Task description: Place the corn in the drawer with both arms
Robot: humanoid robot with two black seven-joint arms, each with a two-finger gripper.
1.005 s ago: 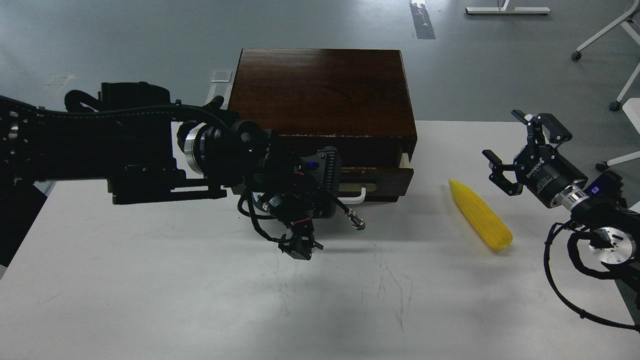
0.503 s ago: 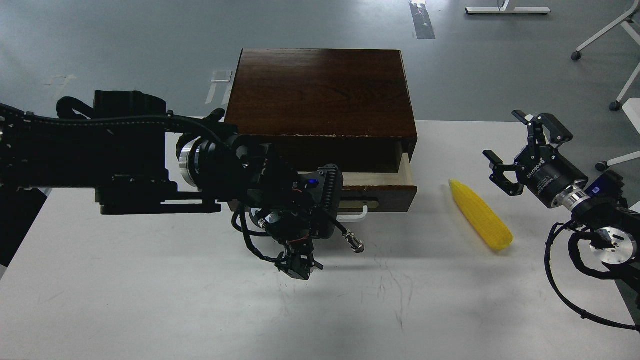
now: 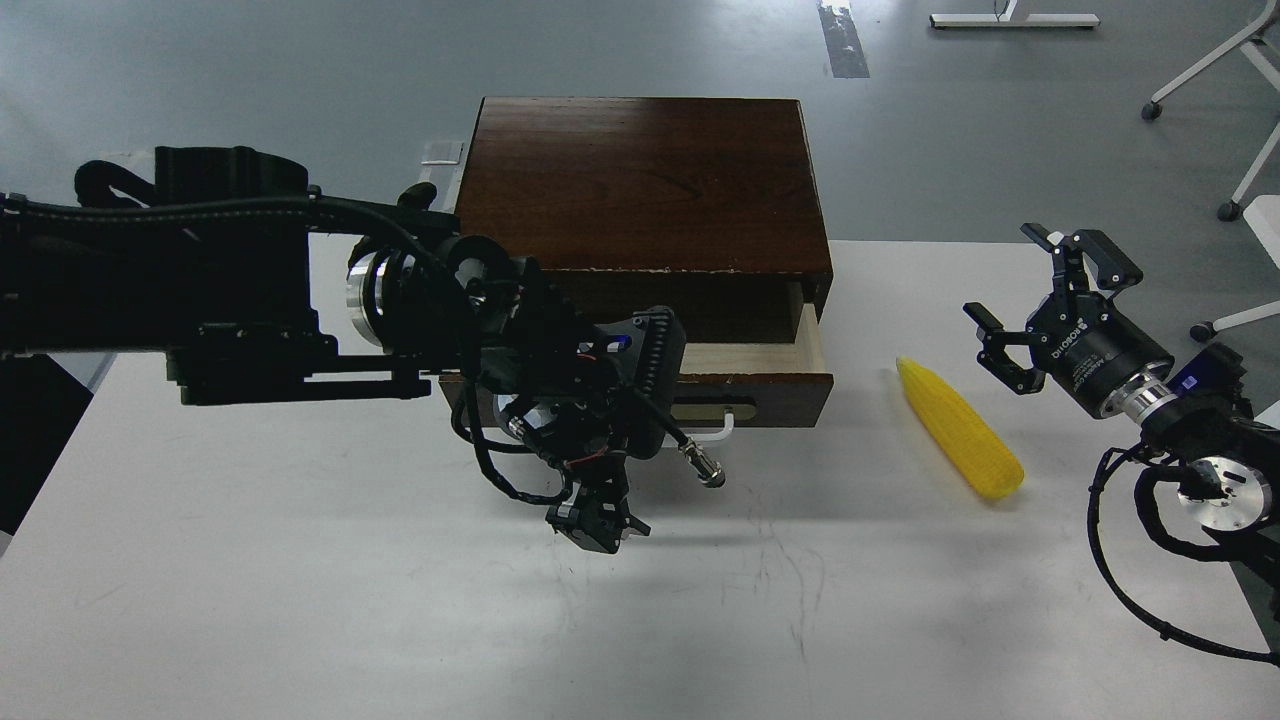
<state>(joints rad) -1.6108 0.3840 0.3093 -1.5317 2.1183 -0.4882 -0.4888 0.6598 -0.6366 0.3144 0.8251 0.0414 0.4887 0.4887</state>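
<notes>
The white surface point(image 3: 300, 600) carries a dark wooden box point(image 3: 640, 180) whose brown-fronted drawer point(image 3: 760, 385) has slid partly out. The left gripper point(image 3: 595, 520) pulled it; its jaws' state I cannot tell. The bright yellow ridged plastic corn point(image 3: 960, 428) lies near the right gripper point(image 3: 1030, 300), jaws wide, empty.

Left gripper point(image 3: 596, 520) too dark and bunched to tell its fingers apart, open or closed not readable; left half of the drawer point(image 3: 760, 385) front covered by the wrist above that gripper, white handle point(image 3: 722, 428) showing only its right end; most of the drawer's pale inside hidden behind its own front and under the dark box point(image 3: 640, 180); left arm point(image 3: 150, 290) cut off at the left edge; right arm point(image 3: 1215, 460) cut off at the right edge behind the right gripper point(image 3: 1035, 300); white lettering on it too small to read.
</notes>
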